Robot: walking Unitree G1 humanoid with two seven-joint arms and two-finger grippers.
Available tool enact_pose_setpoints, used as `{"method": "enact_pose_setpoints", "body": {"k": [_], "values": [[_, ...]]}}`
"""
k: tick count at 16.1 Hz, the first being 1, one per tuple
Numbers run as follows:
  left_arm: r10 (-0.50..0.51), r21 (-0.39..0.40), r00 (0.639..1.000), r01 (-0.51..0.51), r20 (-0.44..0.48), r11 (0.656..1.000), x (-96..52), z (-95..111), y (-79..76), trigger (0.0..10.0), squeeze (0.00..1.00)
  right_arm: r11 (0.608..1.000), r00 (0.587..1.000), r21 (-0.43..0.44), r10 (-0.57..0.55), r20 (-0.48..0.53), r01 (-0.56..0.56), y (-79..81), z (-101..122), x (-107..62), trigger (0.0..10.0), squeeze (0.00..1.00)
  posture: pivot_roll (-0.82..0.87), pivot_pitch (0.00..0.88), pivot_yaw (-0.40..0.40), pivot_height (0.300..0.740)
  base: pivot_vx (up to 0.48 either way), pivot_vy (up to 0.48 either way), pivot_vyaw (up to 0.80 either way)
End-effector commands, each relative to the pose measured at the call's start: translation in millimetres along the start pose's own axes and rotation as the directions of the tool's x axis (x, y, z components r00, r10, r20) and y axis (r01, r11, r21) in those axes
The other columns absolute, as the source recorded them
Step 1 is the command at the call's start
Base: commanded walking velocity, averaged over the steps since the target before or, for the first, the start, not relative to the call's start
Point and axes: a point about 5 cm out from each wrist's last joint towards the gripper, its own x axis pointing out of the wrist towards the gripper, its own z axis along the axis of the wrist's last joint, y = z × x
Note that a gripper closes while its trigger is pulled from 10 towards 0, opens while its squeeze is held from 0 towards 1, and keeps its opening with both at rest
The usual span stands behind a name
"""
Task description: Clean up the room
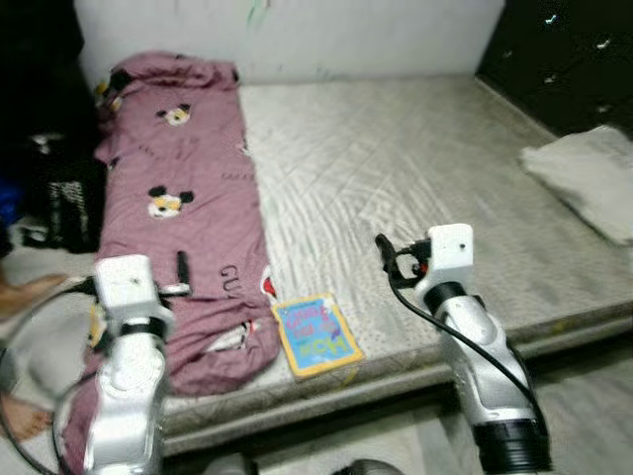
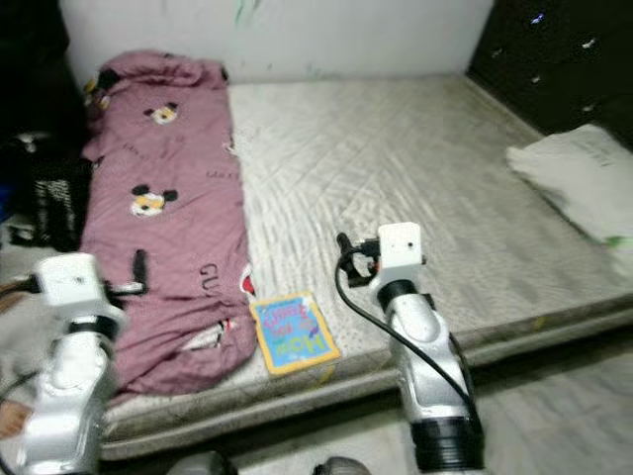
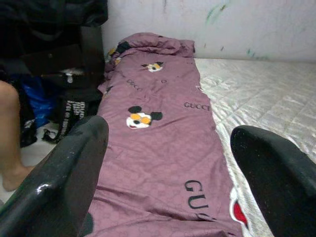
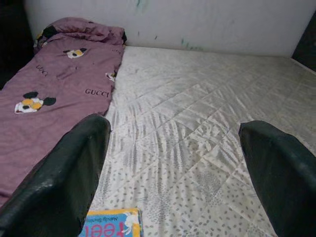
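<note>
Low mattress on the floor, grey quilted cover, head end against a pale wall. A mauve blanket with cartoon mouse prints lies lengthwise along the mattress's left side, bunched at the wall end, its near end spilling over the mattress edge. A small bright children's book lies flat at the mattress's near edge, just beside the blanket's lower corner. A pale pillow sits on the mattress's right side, touching or overlapping its edge; blur prevents certainty.

Left gripper hovers above the near end of the blanket, fingers spread wide, nothing between them. Right gripper hangs over the mattress's near edge just right of the book, likewise released and empty.

Dark bags stand left of the mattress. A person's bare foot rests on the floor there.
</note>
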Motion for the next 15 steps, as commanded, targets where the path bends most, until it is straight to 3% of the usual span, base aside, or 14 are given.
{"method": "enact_pose_setpoints", "body": {"k": [1,10,15], "values": [[-0.013,-0.029,1.0,0.013,0.006,0.999,0.8,1.8,-1.8,10.0,0.0,1.0,1.0,-0.008,-0.012,0.009,0.012,-3.8,2.7,0.9,10.0,0.0,-0.09,0.0,-0.042,0.74,0.0,0.0,0.0],[-0.022,-0.022,1.0,0.023,0.016,1.0,0.5,2.7,-2.5,10.0,0.0,1.0,1.0,-0.005,0.002,0.018,-0.002,-0.8,3.6,2.3,10.0,0.0,-0.08,0.0,-0.042,0.74,0.0,0.0,0.0],[-0.015,-0.022,1.0,0.015,0.007,1.0,0.4,1.3,-1.9,10.0,0.0,1.0,1.0,-0.002,-0.001,0.017,0.001,-0.8,3.5,2.2,10.0,0.0,-0.08,0.0,-0.042,0.677,0.0,0.0,0.0]]}}
